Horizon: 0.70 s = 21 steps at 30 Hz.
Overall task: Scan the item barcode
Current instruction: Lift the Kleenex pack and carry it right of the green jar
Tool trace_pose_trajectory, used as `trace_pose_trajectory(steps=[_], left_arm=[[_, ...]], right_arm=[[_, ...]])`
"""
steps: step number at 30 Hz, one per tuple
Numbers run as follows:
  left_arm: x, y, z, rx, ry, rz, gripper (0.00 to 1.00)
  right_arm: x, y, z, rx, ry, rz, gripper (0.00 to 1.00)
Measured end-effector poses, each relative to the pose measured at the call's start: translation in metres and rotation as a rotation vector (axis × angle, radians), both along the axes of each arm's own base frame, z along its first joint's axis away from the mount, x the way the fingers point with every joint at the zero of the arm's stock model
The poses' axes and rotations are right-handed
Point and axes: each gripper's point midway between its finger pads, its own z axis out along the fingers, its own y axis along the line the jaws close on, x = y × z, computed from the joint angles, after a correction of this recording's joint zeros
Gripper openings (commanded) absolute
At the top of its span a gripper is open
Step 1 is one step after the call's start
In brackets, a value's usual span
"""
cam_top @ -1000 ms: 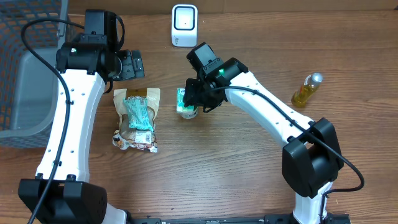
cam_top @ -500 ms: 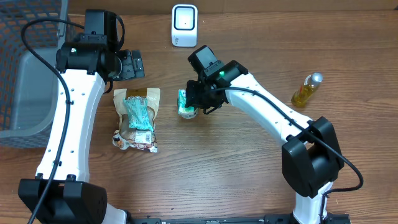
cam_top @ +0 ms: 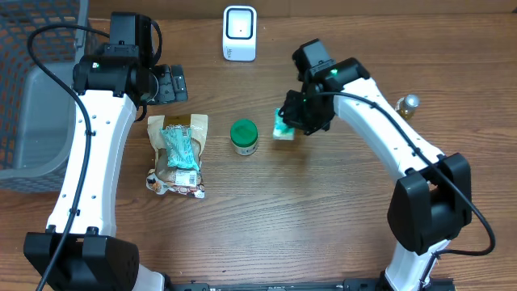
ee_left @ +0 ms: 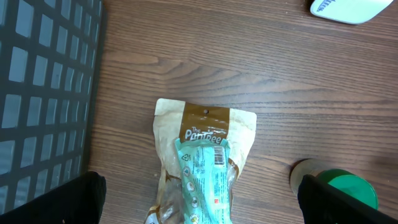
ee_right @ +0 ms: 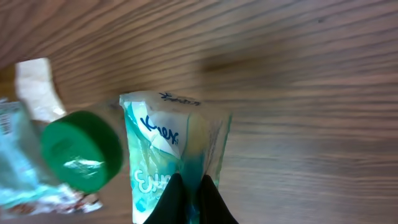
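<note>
Over the bench (cam_top: 242, 226), just right of the green-lidded jar (cam_top: 244, 136), the right claw (cam_top: 295, 121) was clenched on the edge of a Kleenex tissue pack (cam_top: 282, 128). To scan well, it probably needed to carry the pack to the white scanner (cam_top: 239, 32), turn the barcode toward the window, and hold it steady. The left claw (cam_top: 171, 83) hung released.

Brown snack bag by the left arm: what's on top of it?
A teal packet lies lengthwise on the brown bag, covering its middle. Whatever is printed under the packet is hidden.
</note>
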Motion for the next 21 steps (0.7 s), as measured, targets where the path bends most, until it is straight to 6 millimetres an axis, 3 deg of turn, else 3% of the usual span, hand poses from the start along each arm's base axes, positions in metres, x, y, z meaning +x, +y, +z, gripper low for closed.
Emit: trace_pose_trajectory(steps=[11, 21], left_arm=[[0.0, 0.0, 0.0, 0.0, 0.0, 0.0, 0.99], [0.0, 0.0, 0.0, 0.0, 0.0, 0.0, 1.0]], right_arm=[[-0.013, -0.026, -0.068, -0.13, -0.012, 0.007, 0.04], [-0.007, -0.046, -0.072, -0.243, -0.05, -0.009, 0.1]])
